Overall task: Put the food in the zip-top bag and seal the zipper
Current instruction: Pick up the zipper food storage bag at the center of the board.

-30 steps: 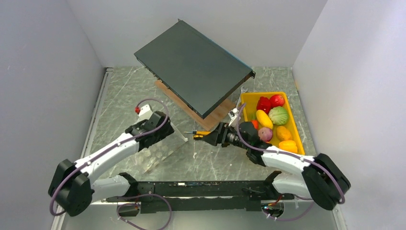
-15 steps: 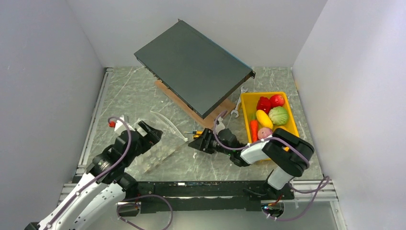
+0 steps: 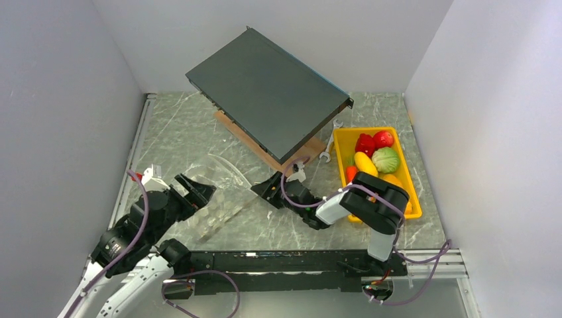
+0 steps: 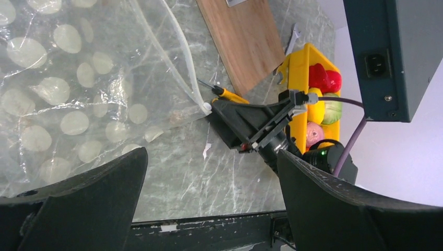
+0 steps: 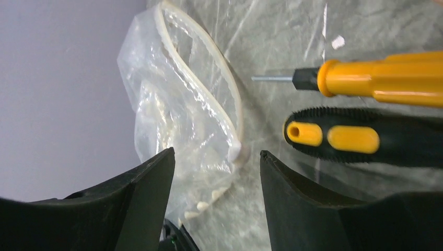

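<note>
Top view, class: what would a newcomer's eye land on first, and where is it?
The bright yellow tray of toy food at the right stands out first. A big dark box leans tilted at the back. Front left lies a dotted clear bag, its mouth gaping.

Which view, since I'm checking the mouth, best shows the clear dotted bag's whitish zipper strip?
Right wrist: the whitish zipper strip sits close, looping open. Left wrist shows one stretch of it; top external, only a thin arc.

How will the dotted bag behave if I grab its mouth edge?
Probably floppy: the zip-top bag is thin, wrinkled film and should sag. Likely light. Its zipper strip holds an arched loop, so that edge looks somewhat stiffer.
</note>
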You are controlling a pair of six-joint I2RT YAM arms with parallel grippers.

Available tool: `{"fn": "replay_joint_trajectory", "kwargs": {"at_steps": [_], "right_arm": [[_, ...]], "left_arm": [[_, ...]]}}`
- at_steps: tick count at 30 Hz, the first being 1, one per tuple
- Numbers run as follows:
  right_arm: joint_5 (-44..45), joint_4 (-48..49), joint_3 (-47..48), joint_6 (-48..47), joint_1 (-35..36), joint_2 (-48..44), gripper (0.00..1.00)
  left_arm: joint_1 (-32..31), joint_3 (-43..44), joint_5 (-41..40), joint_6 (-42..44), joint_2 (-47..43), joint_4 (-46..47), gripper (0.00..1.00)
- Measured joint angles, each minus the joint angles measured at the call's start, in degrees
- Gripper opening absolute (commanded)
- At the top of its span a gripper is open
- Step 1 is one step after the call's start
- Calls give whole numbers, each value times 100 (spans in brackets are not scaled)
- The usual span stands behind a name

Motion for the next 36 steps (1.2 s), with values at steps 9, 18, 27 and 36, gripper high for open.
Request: {"fn": "replay_joint_trajectory", "kwargs": {"at_steps": [9,18,27,36], "right_arm": [[297,-114,435,328,90,577,39],[297,348,317,164,175,627,0],[210,800,-737,-92,190,-20,0],[638,105,-1399,-1029,782,-2371,0]], "left_arm": [[0,337,114,103,-28,-374,100],[0,697,120,184,-46,-439,100],[0,693,192,175,-39,-459,100],[0,603,262,170,-37,-463,100]]}}
